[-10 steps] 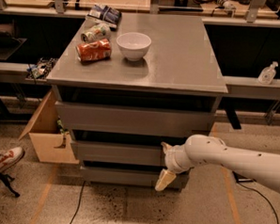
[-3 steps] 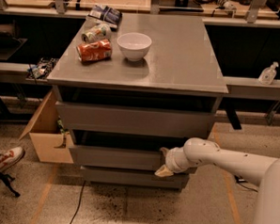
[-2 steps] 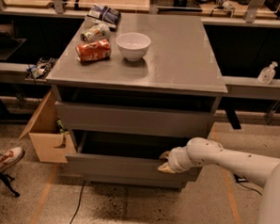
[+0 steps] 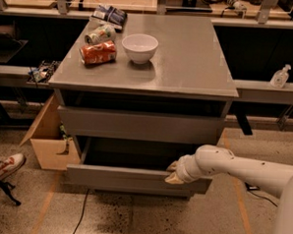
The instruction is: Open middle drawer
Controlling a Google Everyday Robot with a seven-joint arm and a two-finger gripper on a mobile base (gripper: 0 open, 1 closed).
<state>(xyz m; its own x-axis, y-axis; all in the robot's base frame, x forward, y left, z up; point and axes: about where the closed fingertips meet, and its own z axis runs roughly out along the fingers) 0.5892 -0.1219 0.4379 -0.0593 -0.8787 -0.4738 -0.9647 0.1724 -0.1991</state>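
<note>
- Middle drawer (image 4: 133,179): seen below the front edge of the bench (image 4: 189,57), standing partly out, its dark interior exposed behind the flat grey front.
- Tool (image 4: 172,172): set at the top rim of the drawer front, toward its right end and beneath the front right corner of the bench. It is clenched.
- Arm (image 4: 237,168): entered from the right of the view, level with the drawer front.
- Handling: the drawer is judged stiff and boxy, light when empty, and free to run straight on its slides. The front is smooth and handle-less, so slipping is likely on the face. Hold is best taken over the top rim, and the pull kept square to the front edge to avoid jamming.
- Hidden: the lowest drawer is almost wholly covered by the projecting middle one. The drawer's contents and slides are lost in shadow. The contact between tool and rim is not resolved.
- Upper drawer front (image 4: 138,126): partly open.
- Bowl (image 4: 139,47) and can (image 4: 98,52): placed on the left half of the bench, about midway front to back.
</note>
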